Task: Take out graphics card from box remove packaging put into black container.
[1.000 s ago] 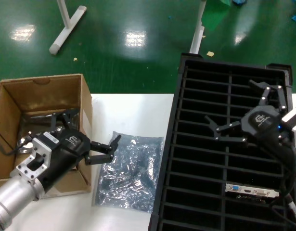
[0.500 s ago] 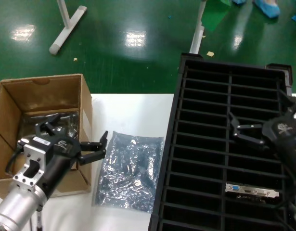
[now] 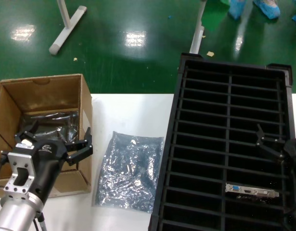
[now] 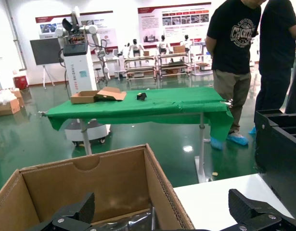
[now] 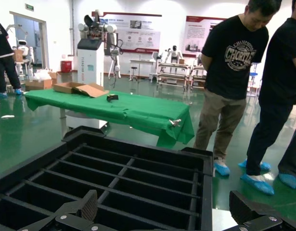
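The graphics card [image 3: 251, 192] lies in a near slot of the black container [image 3: 205, 144], silver bracket and blue port showing. The packaging [image 3: 128, 171], a flat crinkly grey bag, rests on the white table between the box [image 3: 42, 94] and the container. My left gripper [image 3: 55, 139] hangs open and empty over the box's near right corner; in its wrist view the left gripper [image 4: 162, 219] straddles the box wall [image 4: 172, 192]. At the container's right edge my right gripper [image 3: 270, 144] is open and empty; the right gripper [image 5: 162, 216] looks over the container's slots [image 5: 114, 178].
Shiny grey bags [image 3: 51, 120] fill the bottom of the box. The white table [image 3: 128, 113] ends just behind the box, with green floor beyond. Two people [image 5: 234, 72] stand past the container's far end, near a green-covered table [image 5: 114, 108].
My left arm shifted slightly to the left over the box. My right arm withdrew from the container's middle to its right edge. Both grippers stayed open.
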Robot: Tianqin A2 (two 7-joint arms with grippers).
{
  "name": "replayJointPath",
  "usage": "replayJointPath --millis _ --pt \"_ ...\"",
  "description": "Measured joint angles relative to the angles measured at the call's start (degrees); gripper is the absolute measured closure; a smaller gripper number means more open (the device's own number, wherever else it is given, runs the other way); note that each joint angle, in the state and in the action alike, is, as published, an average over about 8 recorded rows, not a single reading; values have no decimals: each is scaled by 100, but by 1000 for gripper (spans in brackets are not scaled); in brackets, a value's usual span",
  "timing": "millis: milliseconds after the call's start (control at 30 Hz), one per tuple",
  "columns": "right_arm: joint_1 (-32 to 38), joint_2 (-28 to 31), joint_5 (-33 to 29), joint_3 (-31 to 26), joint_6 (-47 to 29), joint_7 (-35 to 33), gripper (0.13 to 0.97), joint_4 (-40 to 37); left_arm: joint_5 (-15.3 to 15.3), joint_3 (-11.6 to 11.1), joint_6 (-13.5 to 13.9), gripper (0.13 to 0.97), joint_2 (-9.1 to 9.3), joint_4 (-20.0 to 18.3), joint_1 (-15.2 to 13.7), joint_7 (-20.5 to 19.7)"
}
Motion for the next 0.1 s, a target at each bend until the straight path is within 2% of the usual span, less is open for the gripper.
replayJointPath --millis 100 --pt "-17 -13 23 9 32 -16 129 -6 12 -2 -39 132 9 -20 17 -23"
